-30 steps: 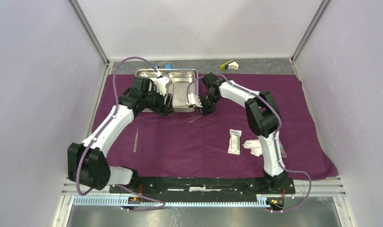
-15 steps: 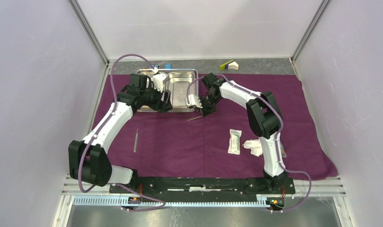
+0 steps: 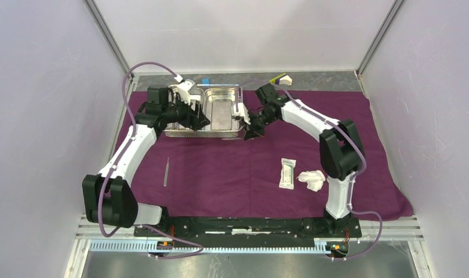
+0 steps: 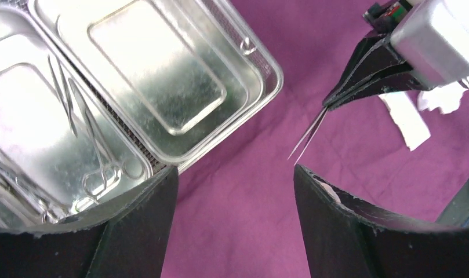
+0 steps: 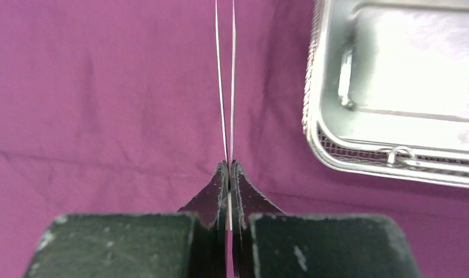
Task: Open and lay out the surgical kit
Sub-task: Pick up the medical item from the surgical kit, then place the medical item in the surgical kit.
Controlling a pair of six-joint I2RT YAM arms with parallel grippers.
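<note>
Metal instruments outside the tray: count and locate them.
2. One slim instrument lies left on the purple cloth; tweezers are pinched in the right gripper beside the tray. Others may be hidden.

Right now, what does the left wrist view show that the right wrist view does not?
Only the left wrist view: ring-handled forceps in the steel tray's left compartment, the white packet, and the open left claw. Only the right wrist view: nothing new, just a close look along the tweezers' two prongs. Both: the right claw shut on the tweezers, the purple cloth, and a tray corner.
</note>
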